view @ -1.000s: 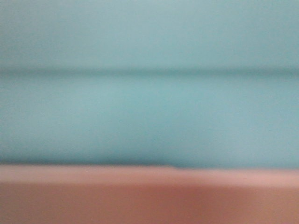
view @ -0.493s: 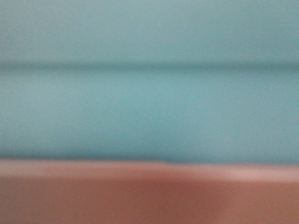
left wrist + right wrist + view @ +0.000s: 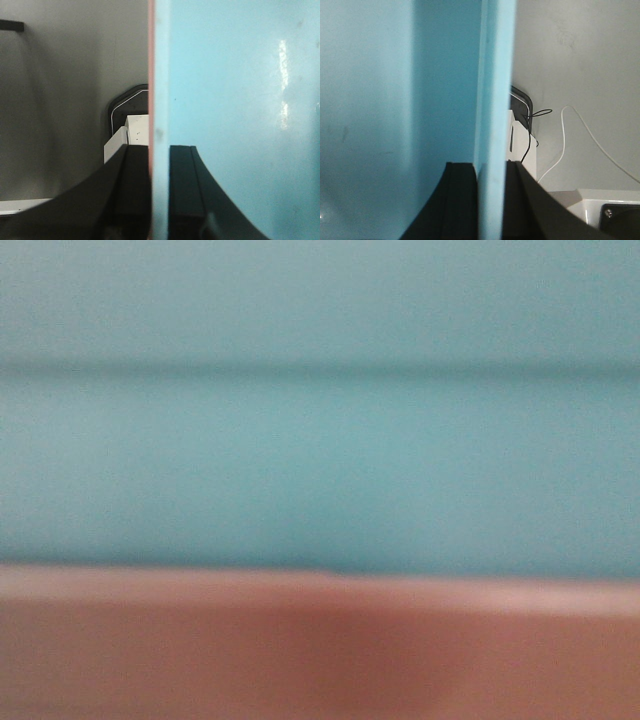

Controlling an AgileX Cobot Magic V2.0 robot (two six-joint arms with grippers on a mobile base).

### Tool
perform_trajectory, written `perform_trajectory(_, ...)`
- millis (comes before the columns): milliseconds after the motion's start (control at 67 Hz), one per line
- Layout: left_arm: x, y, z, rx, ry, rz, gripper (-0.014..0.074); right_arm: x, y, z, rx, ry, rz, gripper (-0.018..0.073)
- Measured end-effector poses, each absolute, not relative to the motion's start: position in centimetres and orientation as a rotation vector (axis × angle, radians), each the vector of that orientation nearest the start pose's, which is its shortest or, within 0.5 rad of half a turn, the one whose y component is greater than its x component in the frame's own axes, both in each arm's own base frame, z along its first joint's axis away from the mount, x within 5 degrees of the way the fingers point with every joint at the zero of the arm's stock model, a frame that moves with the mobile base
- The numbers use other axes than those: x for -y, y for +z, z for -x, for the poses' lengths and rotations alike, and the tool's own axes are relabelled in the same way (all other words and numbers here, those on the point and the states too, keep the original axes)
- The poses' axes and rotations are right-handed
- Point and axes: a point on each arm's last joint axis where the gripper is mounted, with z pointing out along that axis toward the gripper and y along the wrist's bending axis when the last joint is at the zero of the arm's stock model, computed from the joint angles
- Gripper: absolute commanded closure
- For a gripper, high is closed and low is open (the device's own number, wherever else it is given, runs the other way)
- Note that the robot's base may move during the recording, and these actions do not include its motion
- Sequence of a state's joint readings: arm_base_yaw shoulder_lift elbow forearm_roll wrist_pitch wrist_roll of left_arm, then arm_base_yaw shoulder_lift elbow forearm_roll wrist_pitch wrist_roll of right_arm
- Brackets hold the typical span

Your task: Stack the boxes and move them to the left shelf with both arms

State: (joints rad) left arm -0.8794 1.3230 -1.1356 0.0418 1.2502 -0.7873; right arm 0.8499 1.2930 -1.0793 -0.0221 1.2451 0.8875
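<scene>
I see turquoise bin (image 3: 320,460) plain, no pattern, one darker band across it. Pink bin (image 3: 320,660) salmon, paler rim. My left gripper (image 3: 156,150) fingers (image 3: 182,190) black, with thin salmon strip and pale turquoise between them. My right gripper (image 3: 485,165) fingers (image 3: 460,200) black, turquoise between. Beyond right fingers: white cable (image 3: 580,130), black cable (image 3: 532,122), grey surface (image 3: 580,50).

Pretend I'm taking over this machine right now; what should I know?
Left gripper: shut over the side walls of the pink bin and the blue bin nested inside it.
Right gripper: shut on a wall of the blue bin.
Done: bins stacked, blue in pink.
To do: carry the stack to the left shelf, which no camera shows.
</scene>
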Motion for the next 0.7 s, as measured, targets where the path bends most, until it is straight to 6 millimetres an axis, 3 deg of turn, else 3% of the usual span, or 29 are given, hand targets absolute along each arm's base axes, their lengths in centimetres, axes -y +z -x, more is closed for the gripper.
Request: perform_trajectory(702,18.20,31.45,-15.70,-2.933,-0.187,-0.158,0.0601,-17.16,30.63,-15.33,-2.981,0.219,-0.050,0.0503)
